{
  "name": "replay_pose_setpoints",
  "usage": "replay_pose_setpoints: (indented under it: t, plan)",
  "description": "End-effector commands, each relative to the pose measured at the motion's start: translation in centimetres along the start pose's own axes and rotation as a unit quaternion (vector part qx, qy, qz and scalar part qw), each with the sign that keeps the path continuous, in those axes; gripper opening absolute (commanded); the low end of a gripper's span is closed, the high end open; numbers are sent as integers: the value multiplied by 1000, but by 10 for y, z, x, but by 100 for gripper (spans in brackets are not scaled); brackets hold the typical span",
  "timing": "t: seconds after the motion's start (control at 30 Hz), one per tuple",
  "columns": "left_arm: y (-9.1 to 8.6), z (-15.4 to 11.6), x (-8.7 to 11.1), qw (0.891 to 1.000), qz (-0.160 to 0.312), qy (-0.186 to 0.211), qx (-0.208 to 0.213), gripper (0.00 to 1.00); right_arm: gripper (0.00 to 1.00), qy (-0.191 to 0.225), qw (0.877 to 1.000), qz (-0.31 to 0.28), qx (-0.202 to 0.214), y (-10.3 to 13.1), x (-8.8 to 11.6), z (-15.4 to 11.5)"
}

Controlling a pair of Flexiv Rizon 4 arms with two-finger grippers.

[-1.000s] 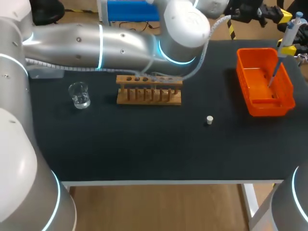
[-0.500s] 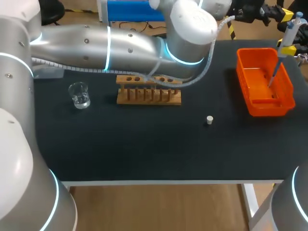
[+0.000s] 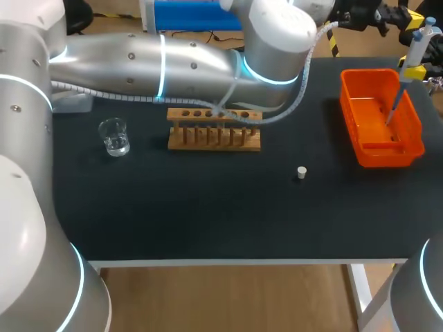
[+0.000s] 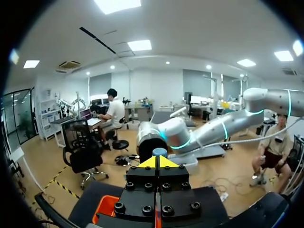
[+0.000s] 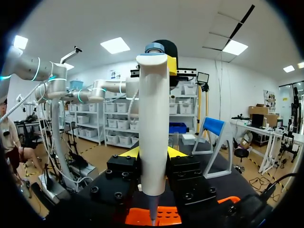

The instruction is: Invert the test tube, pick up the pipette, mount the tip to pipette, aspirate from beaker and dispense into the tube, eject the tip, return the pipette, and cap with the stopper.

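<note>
Left arm (image 3: pixel 187 66) held near pipette top, pipette (image 3: pixel 417 48) over orange bin (image 3: pixel 367 153)

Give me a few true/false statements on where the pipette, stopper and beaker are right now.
1. The right hand is shut on the pipette. True.
2. The stopper lies inside the orange bin. False: it stands on the bare table, between the wooden rack and the bin.
3. The beaker stands apart from the rack, on the side away from the bin. True.
4. The pipette's lower end points into the beaker. False: it points down into the orange bin, far from the beaker.
</note>
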State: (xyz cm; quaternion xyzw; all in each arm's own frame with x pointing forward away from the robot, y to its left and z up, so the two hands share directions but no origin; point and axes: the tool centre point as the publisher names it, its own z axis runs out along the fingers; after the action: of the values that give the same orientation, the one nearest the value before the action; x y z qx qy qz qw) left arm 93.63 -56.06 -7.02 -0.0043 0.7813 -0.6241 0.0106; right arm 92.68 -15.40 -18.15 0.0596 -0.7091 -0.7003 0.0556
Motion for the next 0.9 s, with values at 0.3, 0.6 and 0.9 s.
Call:
replay_pose_setpoints:
  t: [0.3,0.6,0.9]
  plan:
    - [15,7,-2,1000,-8,8,10,0,0,3,1000,0,1,0,-1,-2]
    - [23,7,-2,1000,-17,8,11,0,0,3,1000,0,1,0,-1,-2]
    - [28,10,-2,1000,-22,8,9,0,0,3,1000,0,1,0,-1,-2]
